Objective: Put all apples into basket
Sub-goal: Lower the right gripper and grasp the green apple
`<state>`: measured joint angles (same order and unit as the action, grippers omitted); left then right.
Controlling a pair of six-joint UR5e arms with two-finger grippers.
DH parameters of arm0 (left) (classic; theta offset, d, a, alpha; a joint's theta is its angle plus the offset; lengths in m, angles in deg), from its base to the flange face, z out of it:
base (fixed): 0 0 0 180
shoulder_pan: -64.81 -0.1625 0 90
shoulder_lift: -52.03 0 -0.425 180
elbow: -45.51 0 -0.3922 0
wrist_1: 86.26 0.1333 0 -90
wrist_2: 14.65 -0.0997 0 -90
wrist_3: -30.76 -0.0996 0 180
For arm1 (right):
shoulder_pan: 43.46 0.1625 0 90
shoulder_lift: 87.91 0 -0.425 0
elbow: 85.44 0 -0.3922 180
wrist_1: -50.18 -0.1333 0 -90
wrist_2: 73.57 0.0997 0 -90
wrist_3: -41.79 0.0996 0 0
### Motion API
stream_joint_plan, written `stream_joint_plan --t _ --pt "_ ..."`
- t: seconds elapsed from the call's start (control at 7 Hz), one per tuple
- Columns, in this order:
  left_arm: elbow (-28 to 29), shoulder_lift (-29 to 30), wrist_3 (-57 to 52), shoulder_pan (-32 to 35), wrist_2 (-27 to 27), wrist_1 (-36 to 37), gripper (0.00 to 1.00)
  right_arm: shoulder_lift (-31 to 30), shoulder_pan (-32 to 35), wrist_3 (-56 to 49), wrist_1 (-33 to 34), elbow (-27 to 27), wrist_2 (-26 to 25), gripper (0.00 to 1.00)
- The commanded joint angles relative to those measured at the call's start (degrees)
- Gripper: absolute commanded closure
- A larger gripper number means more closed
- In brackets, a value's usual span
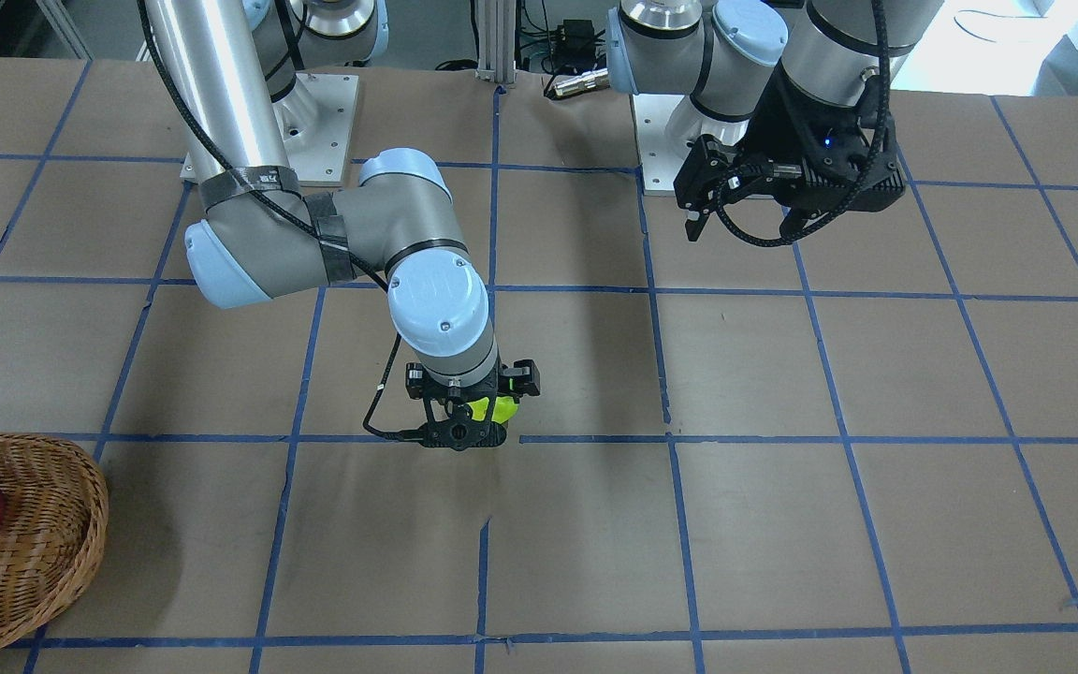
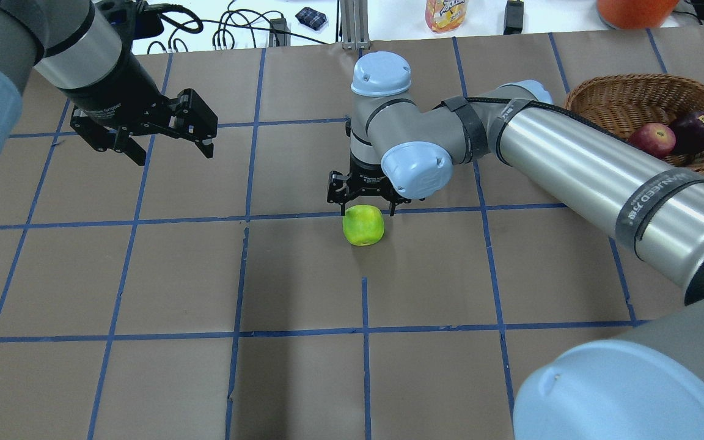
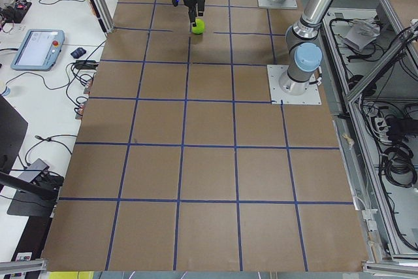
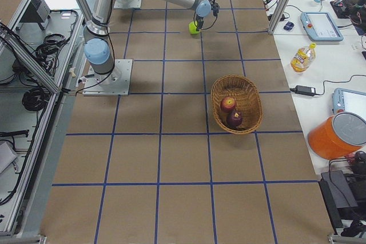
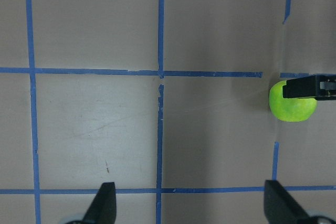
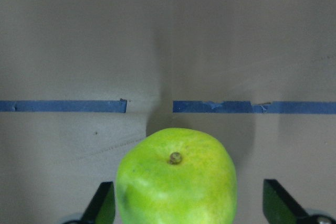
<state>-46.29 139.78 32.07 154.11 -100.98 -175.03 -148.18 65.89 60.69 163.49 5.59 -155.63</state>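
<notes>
Plainly, found the yellow-green apple (image 2: 363, 225) resting on the desk (image 2: 144, 275), stem upward, just beside a blue tape line (image 2: 291, 215) near the desk's middle and well apart from the basket (image 2: 608, 91). Observed the right end effector (image 2: 368, 209) positioned around that apple, fingers (image 6: 105, 205) spread to either side. Recorded it as apart and not clamped, with a clear gap on one side in the right wrist view and the other finger very near the skin. Could not confirm contact by that nearer finger. Found the left end effector (image 2: 175, 156) held above the desk on the robot's left, well apart from the apple, its fingers likewise spread. Logged the red apple (image 2: 651, 139) and the dark maroon apple (image 2: 694, 129) lying side by side inside the basket, touching or nearly so. Located the basket toward the desk's far right corner in the overhead view. Noted brown paper covering the desk, marked off in squares by the tape.
</notes>
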Motion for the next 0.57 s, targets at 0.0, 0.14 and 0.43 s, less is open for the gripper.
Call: stream_joint_plan --t 0.0,0.14,0.43 --pt "0.0 0.1 0.0 0.0 0.0 0.0 0.0 1.6 0.9 0.1 1.6 0.0 0.1 0.0" --pt "0.0 0.1 0.0 0.0 0.0 0.0 0.0 2.3 1.6 0.3 2.1 0.0 0.1 0.0" --pt "-0.1 0.0 0.0 0.0 0.2 0.0 0.0 2.4 1.6 0.4 2.2 1.2 0.0 0.1"
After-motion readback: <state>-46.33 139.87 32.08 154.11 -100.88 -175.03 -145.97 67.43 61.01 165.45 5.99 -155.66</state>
